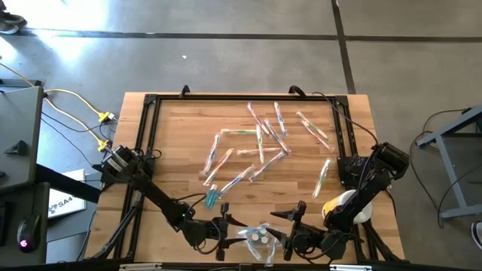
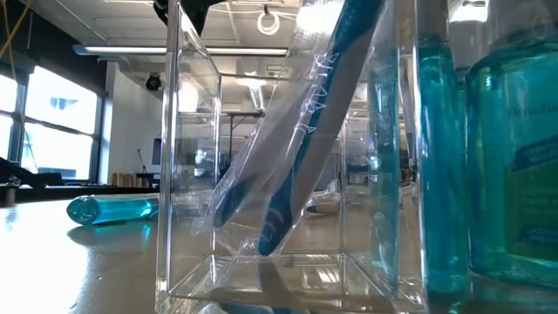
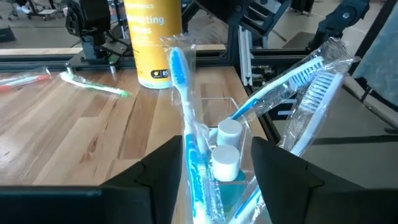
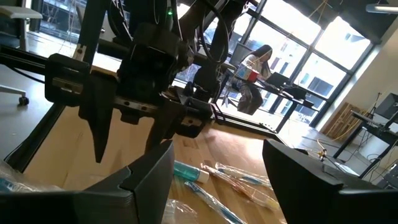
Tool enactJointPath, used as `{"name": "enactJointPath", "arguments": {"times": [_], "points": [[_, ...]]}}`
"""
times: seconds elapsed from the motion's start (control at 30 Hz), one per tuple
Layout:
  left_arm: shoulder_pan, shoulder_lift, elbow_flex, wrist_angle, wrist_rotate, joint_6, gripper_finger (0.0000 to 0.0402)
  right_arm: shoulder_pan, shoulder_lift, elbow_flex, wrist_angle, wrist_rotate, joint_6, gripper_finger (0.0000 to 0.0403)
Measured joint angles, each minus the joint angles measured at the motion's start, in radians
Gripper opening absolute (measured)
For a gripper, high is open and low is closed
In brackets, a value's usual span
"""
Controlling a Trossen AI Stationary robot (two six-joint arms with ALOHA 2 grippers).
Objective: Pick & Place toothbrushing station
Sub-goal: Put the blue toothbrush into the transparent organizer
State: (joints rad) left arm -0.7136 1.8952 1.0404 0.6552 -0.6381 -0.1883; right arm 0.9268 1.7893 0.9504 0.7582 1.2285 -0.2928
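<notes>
Toothbrushes in crinkled clear wrap stand leaning inside the clear holder (image 2: 261, 262) at the bottom centre of the high view, with one blue wrapped toothbrush (image 3: 186, 118) rising between the fingers of the left claw (image 3: 214, 162), which stand parted around it without pressing on it. The right claw (image 4: 214, 162), just right of the holder in the high view, is open and holds nothing. Judged from their look, these brushes are light and stiff along the handle, while the wrap is slippery and will slide or crumple; the firm handle near mid-length is the better place to grip. The holder's walls are thin and transparent, so its rim is easy to strike, and both claws crowd it closely. A yellow bottle (image 3: 152, 40) stands right of the holder. Farther up the bench (image 1: 181, 135), the loose wrapped toothbrushes (image 1: 260, 143) lie scattered at centre frame, some overlapping, with open wood around them and the dark frame rails at the edges.
</notes>
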Motion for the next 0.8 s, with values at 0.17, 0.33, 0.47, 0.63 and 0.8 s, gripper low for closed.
{"name": "enactJointPath", "arguments": {"times": [0.17, 0.33, 0.47, 0.63, 0.8], "points": [[0.000, -0.006, 0.000, -0.002, 0.000, 0.005, 0.0183, 0.000, 0.000, 0.000, -0.002, 0.003, 0.000, 0.0239], [0.000, -0.009, 0.000, -0.001, -0.001, 0.023, 0.0182, 0.000, 0.000, 0.000, -0.007, 0.023, 0.000, 0.0239], [-0.002, -0.009, 0.000, -0.001, -0.001, 0.026, 0.0182, 0.000, 0.000, 0.000, -0.016, 0.032, 0.000, 0.0239], [-0.002, -0.028, 0.000, -0.022, -0.001, 0.026, 0.0181, 0.000, 0.000, 0.000, -0.016, 0.034, -0.003, 0.0239], [-0.008, -0.075, 0.000, -0.098, -0.013, 0.026, 0.0181, 0.014, 0.000, 0.000, -0.004, 0.107, -0.050, 0.0239]]}}
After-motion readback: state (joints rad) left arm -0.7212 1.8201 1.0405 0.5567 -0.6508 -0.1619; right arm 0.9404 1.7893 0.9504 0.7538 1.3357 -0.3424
